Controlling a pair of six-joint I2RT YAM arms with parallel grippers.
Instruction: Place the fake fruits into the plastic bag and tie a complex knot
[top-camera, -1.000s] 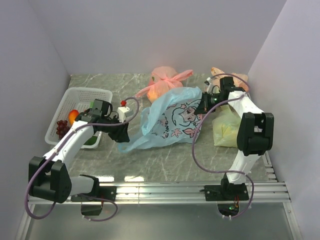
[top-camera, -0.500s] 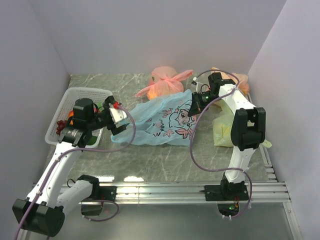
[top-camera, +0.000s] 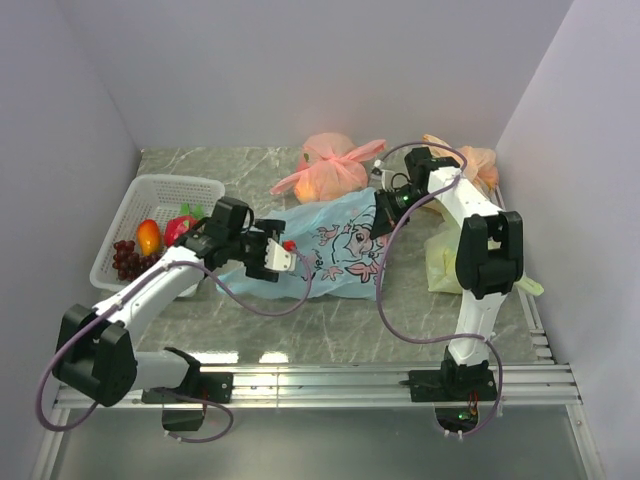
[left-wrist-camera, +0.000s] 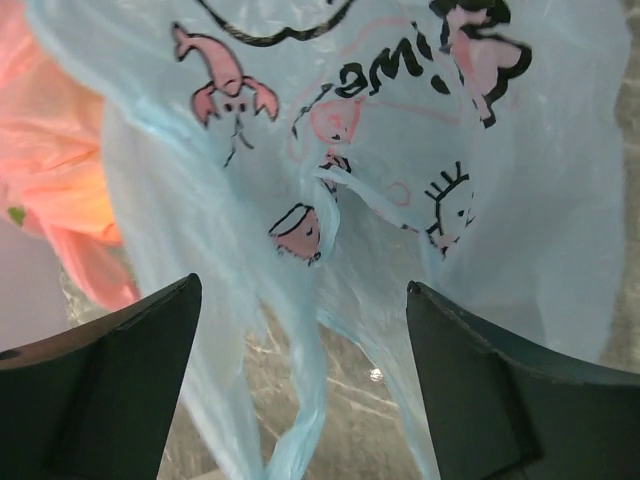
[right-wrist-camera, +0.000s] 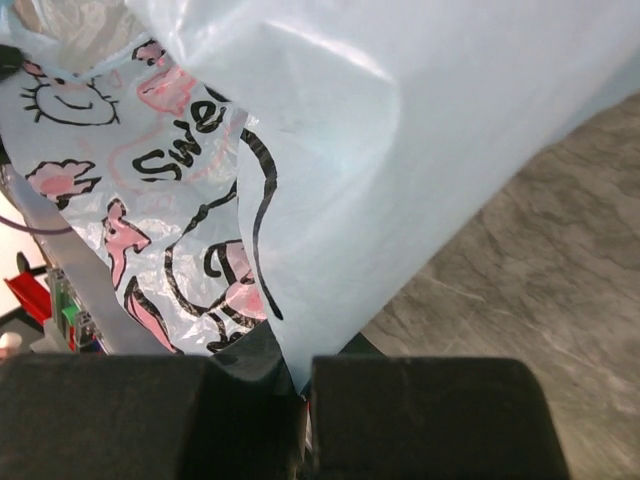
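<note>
1. Lower centre: left gripper (top-camera: 276, 257), jaws stood wide apart, empty, at the near edge of the plastic bag (top-camera: 335, 250), which lay limp mid-frame.
2. Left: fake fruits (top-camera: 148, 237) sat in basket (top-camera: 170, 190), none in the blue bag.
3. Upper right: right gripper (top-camera: 386, 206) pinched the bag's far edge.

Risk: one-sided pull could tear or slip the film, and the mouth could stay collapsed.

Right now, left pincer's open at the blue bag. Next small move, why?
Probably shut the left pincer on the twisted strand of the plastic bag between its open jaws; the right pincer clamps the far edge, so both could spread it.
</note>
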